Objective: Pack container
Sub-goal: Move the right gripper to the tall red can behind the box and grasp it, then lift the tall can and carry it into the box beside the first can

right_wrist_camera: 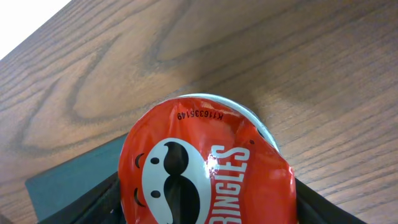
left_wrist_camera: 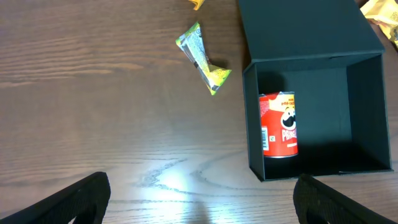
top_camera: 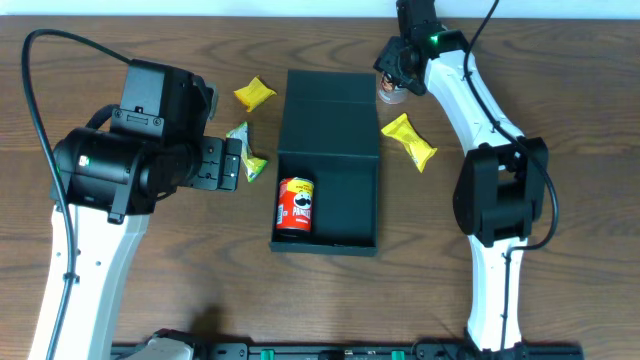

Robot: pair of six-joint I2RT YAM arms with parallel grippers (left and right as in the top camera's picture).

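Box sits mid-desk, well apart from both arm bases. Its flap lid is open and lies flat on the far side. One red can lies on its side inside the box, against the left wall. The rest of the box floor is bare.

My left hand is just left of the box. In the left wrist view its fingers are spread wide with nothing between them, so it's open. That view looks down on the box, the red can in it and a yellow-green packet on the desk beside the box. From overhead that packet is right at the left hand; I can't tell if they touch.

My right hand is at the far right corner of the lid, closed around a second can. The right wrist view is filled by that second can, red foil top facing the camera, with a dark finger pressed on each side. A teal corner of the lid shows below left.

Two yellow packets lie loose on the desk: one left of the lid, one right of the box.
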